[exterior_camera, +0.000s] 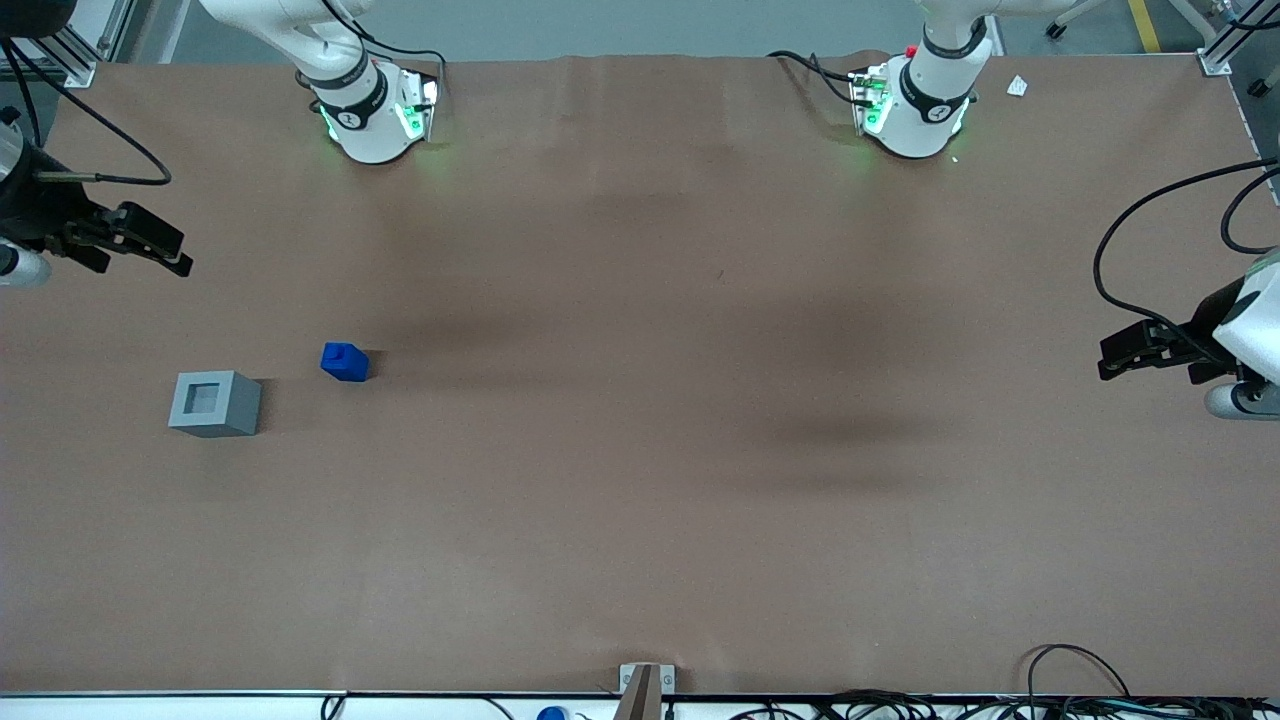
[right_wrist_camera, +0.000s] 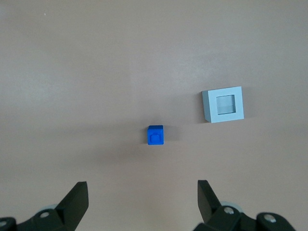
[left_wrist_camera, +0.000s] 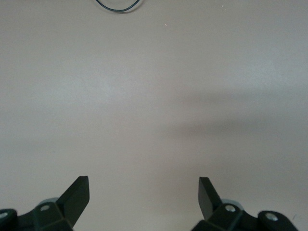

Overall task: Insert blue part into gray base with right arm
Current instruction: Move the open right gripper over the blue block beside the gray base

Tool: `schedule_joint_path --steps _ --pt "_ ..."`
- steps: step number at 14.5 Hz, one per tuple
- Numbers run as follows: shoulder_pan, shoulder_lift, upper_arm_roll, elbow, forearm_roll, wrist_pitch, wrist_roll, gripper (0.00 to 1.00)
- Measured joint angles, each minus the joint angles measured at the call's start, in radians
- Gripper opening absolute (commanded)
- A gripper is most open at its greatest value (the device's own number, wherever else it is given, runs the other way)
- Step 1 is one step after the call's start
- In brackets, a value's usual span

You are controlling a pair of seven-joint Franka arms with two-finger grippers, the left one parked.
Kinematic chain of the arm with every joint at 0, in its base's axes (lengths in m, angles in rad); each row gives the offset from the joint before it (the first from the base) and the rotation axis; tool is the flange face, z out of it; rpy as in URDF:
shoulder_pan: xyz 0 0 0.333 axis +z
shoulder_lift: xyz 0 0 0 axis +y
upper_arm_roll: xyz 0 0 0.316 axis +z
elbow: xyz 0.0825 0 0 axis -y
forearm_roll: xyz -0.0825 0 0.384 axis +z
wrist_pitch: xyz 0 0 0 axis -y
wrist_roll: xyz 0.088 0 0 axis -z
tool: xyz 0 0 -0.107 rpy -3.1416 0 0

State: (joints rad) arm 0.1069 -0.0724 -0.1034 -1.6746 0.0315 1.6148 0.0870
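1. You have the small bright-blue plastic block (exterior_camera: pixel 345 362) standing on the brown paper-covered desk (exterior_camera: pixel 640 450), toward the working arm's end. It sits upright with its narrower stepped top facing up; in the right wrist view that top (right_wrist_camera: pixel 155 135) shows as a smaller raised square with a rounded outline on it.
2. Its colour is a saturated, even blue, with the faces turned toward the front camera looking darker than the top.
3. The light-gray plastic cube (exterior_camera: pixel 215 404) stands near the blue block but apart from it, slightly nearer the front camera and closer to the working arm's end of the desk. Its top face has a square recess (right_wrist_camera: pixel 225 105), and the recess floor looks darker than the rim around it.
4. The blue block is clearly smaller than the gray cube, and bare desk shows between them.
5. Your black two-finger claw (exterior_camera: pixel 150 243) on the white right arm (exterior_camera: pixel 20 215) hangs above the desk, farther from the front camera than both pieces and touching neither.
6. The claw's fingers (right_wrist_camera: pixel 74 202) stand spread wide with nothing between them.
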Motion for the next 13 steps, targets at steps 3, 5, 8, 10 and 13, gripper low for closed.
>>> schedule_joint_path --steps 3,5,8,10,13 --pt "-0.001 0.002 -0.001 -0.004 0.0 0.0 0.0 1.0" --pt "-0.006 0.009 -0.002 -0.005 0.0 0.0 0.0 1.0" --pt "-0.012 0.046 -0.003 -0.014 0.0 0.001 0.0 1.0" --pt "-0.011 0.079 -0.001 -0.04 0.0 0.013 0.0 1.0" --pt "-0.011 0.108 0.0 -0.152 0.0 0.12 0.0 1.0"
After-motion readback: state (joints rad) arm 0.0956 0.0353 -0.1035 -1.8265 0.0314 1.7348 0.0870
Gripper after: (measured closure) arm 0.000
